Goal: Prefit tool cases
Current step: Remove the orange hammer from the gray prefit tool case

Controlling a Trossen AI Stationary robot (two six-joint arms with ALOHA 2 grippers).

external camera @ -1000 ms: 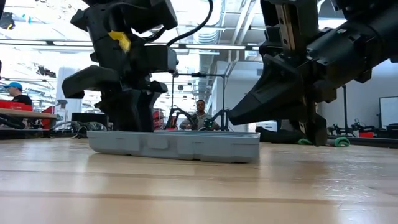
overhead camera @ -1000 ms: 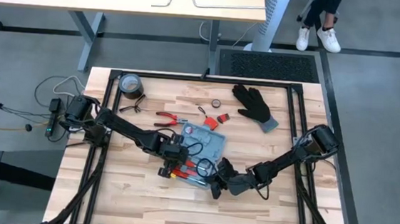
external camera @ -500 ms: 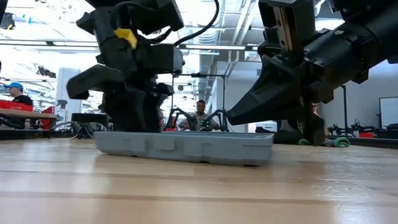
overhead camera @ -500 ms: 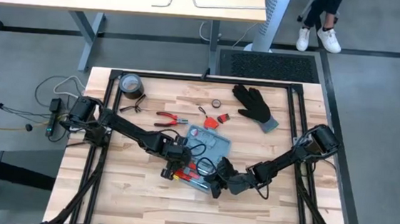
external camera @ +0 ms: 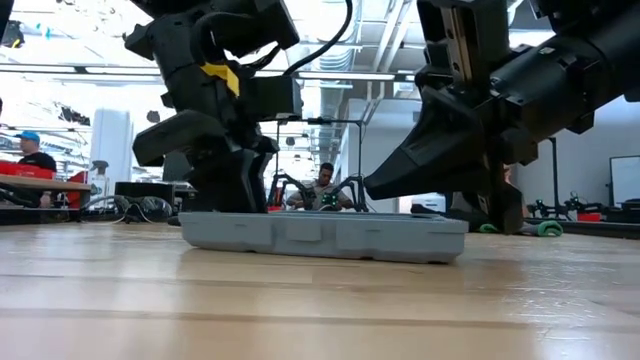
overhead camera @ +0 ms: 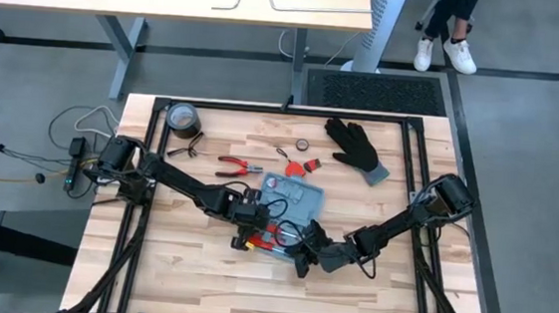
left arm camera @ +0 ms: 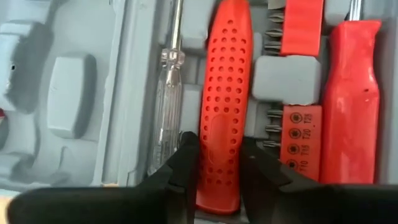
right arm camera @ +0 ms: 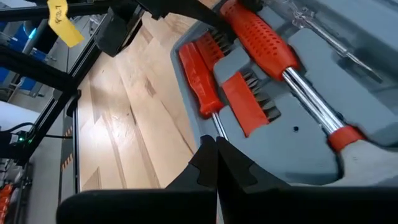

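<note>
One blue-grey tool case point(overhead camera: 287, 208) lies open near the middle of the table point(overhead camera: 201, 270), partly filled. Over its near edge, the left pincer point(left arm camera: 216, 163) is closed on a red perforated handle point(left arm camera: 221, 93) being seated; beside it the right pincer point(right arm camera: 216, 152) is pressed shut, empty. Pliers point(overhead camera: 236, 164) lie loose beyond the case.

The blue-grey tool case point(overhead camera: 288, 209) lies open and flat on the desk point(overhead camera: 201, 270), its grey moulded recesses up, directly under my left fingers point(left arm camera: 186, 163) and just beyond my right fingers point(right arm camera: 208, 163). My left fingers straddle the perforated red handle point(left arm camera: 222, 106) seated in its recess, beside a clear-handled screwdriver point(left arm camera: 166, 93).
</note>
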